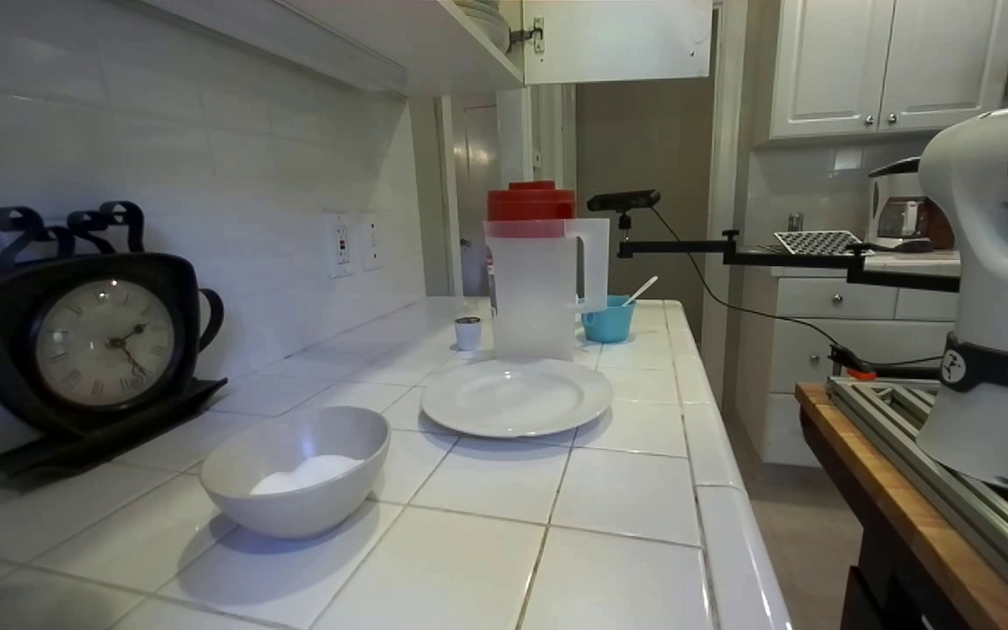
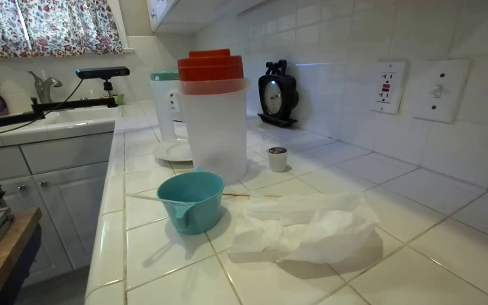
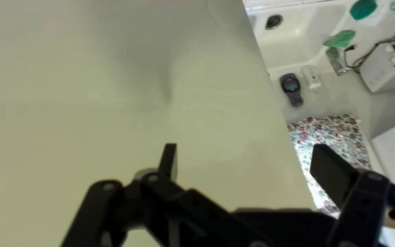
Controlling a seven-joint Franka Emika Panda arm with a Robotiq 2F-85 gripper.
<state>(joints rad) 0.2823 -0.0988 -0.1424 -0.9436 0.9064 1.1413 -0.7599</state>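
Note:
My gripper (image 3: 245, 151) is open in the wrist view, with nothing between its fingers. A large pale, blurred flat panel (image 3: 201, 120) fills much of that view behind the fingers; I cannot tell whether the left finger touches it. The gripper is out of sight in both exterior views. In an exterior view an open white cabinet door (image 1: 618, 39) hangs above the counter. Below are a grey bowl with white contents (image 1: 294, 499), a white plate (image 1: 517, 398), and a clear pitcher with a red lid (image 1: 532, 289). A teal cup (image 2: 191, 203) holds a white utensil (image 2: 155, 199).
A black clock (image 1: 106, 341) stands by the tiled wall. A small white pod (image 2: 278, 159) and crumpled white paper (image 2: 311, 233) lie on the counter. A green-lidded pitcher (image 2: 163, 106) stands farther back. A camera on a black bar (image 1: 670, 248) reaches toward the counter edge.

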